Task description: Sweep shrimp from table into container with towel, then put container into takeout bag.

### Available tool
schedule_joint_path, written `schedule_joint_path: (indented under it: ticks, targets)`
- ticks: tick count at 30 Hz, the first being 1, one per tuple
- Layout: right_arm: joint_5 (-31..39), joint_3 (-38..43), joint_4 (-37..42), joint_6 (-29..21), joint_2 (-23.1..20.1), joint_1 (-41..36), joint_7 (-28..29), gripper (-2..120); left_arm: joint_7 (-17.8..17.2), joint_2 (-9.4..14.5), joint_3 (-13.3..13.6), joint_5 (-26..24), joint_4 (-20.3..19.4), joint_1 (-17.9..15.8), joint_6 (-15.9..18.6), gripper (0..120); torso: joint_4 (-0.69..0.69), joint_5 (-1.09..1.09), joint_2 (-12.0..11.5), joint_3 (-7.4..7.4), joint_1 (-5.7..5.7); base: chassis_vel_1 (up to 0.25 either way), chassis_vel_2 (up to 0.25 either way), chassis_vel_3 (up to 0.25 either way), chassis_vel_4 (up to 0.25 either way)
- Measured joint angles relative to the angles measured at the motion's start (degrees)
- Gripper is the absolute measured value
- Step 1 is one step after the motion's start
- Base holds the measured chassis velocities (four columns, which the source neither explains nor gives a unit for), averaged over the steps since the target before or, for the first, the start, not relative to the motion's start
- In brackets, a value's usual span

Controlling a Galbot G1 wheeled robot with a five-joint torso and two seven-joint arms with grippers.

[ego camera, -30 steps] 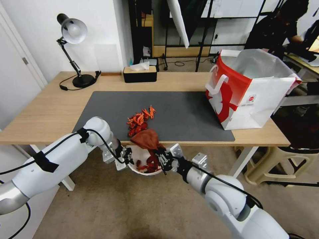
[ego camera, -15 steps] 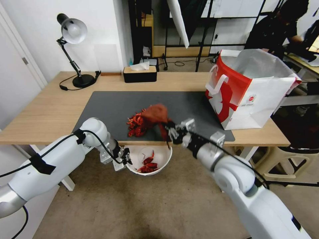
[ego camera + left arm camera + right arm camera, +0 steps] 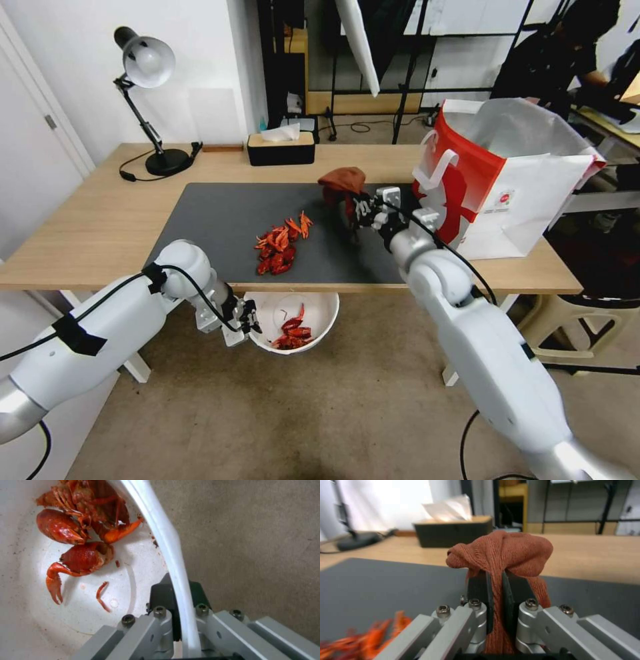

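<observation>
Right gripper (image 3: 358,208) clenched on the towel (image 3: 342,180), raised over the grey mat (image 3: 373,257) of the table (image 3: 100,227), beyond the shrimp (image 3: 281,244) and just short of the takeout bag (image 3: 497,180). Seen from the right wrist, cloth (image 3: 506,552) bunched into a knob above the black pads (image 3: 480,590), a strip pinched between them and trailing down (jaws nearly together). Shrimp heap lying apart from that gripper, on the mat toward the table's near edge, to the robot's left of the towel.

Left gripper (image 3: 248,321) below the table's near edge, clamped on the rim of the container (image 3: 317,313); from the left wrist, one pad (image 3: 161,597) inside the white wall (image 3: 166,542), the other outside. Container held just under the edge, directly below the heap.

By count: one towel, one container, one takeout bag, two grippers. Shrimp in two lots: one heap on the mat (pieces too tangled to number), and a smaller cluster inside the bowl (image 3: 80,530), pieces overlapping, no sure count, plus loose bits of leg.
</observation>
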Motion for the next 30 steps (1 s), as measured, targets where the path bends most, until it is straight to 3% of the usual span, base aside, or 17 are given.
schedule_joint_path:
  ticks: [6,14,30]
  targets:
    - [-0.12,-1.35,-5.48,-2.05,1.79,2.61,0.27,4,0.11,0.05,0.01,-0.04,0.39,-0.29,-0.11,0,0.00,-0.01,0.00,0.00,0.00,0.000,0.000,0.000,0.000]
    - [0.49,-5.11,-9.80,-3.75,2.93,4.28,-4.14,4,0.08,1.18,-0.81,-0.49,0.86,-0.19,-0.76,0,0.00,0.00,0.00,-0.01,0.00,0.000,0.000,0.000,0.000]
    - [1.73,-11.52,-12.86,-1.47,1.32,6.86,-14.84,4,-0.13,1.97,-3.18,-0.57,1.09,1.02,-1.30,0,0.00,-0.01,0.00,-0.01,-0.01,0.000,0.000,0.000,0.000]
